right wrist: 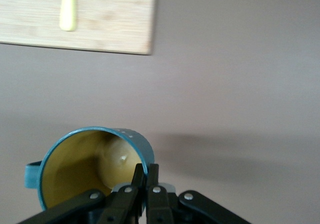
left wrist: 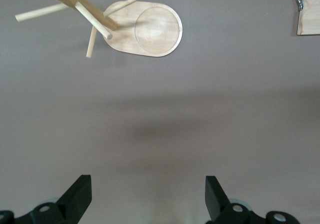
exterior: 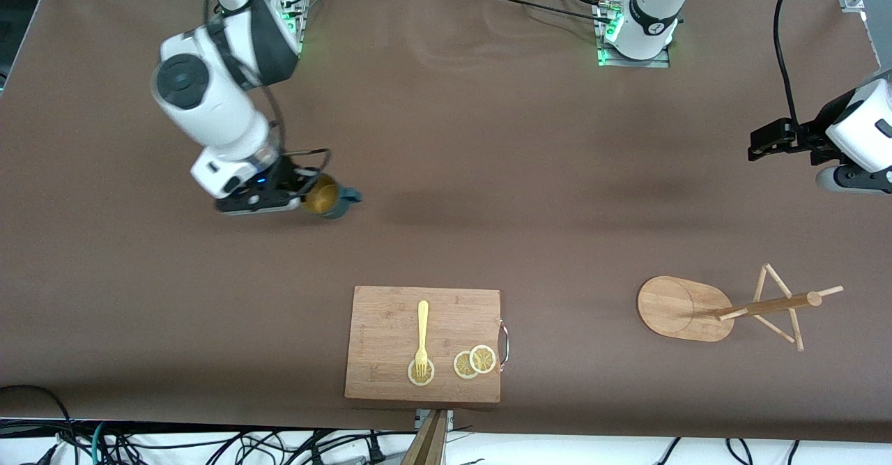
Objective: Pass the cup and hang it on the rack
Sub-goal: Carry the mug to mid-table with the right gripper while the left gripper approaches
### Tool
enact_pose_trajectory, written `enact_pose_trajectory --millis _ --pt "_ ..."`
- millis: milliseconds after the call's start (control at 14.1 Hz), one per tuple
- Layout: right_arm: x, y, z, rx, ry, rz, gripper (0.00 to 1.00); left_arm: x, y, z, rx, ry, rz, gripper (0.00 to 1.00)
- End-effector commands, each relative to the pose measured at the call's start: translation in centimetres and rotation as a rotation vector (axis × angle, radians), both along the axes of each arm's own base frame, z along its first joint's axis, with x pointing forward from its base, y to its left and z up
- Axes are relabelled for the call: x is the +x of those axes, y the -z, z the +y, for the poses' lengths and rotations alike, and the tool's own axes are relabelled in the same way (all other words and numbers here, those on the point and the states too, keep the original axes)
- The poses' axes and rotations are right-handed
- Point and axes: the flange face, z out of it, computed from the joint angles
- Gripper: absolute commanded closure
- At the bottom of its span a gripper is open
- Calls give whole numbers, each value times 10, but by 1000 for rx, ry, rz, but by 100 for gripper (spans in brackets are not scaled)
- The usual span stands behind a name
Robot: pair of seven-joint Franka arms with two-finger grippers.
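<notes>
**Right arm holding the cup aloft, left arm waiting by the rack end**

The right gripper (exterior: 301,196) is pinching the rim of the cup (exterior: 327,197), its two fingers (right wrist: 145,176) clamped together on the teal wall with one inside against the mustard lining. The cup is hanging tilted over bare table toward the right arm's end, its mouth turned partly sideways and its handle (exterior: 350,196) sticking out away from the gripper. I judge that grip is leaving the handle free on purpose, so the other arm can take the cup in a way that lets the loop slide onto a peg.

The left gripper (exterior: 766,141) is hovering near the table's edge at the left arm's end, fingers (left wrist: 80,194) spread wide and grasping nothing, waiting. It is looking down on the rack (exterior: 686,308), which is sitting near the front edge at that same end, post (exterior: 770,306) and pegs upright from the oval base. That placement explains the handover: the rack is lying well apart from the cup, within easier reach of the left arm.

The cutting board (exterior: 423,343) is lying at the middle of the front edge, carrying a yellow fork (exterior: 422,336) and lemon slices (exterior: 475,362), not involved here
</notes>
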Motion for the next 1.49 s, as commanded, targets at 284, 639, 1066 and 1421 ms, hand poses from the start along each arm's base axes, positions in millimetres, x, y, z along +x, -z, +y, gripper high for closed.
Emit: enact_pose_trajectory --millis 284,639,1066,1421 --pt "-17 44 153 -39 48 -22 100 -7 9 -1 -28 119 23 0" --pt "-24 89 222 -25 119 -105 100 -9 23 2 -67 314 56 0" --pt "-27 127 250 42 104 -129 100 -14 49 -2 -148 545 107 0" --pt "-37 163 259 -36 -13 -207 100 -19 78 -15 -285 657 127 0"
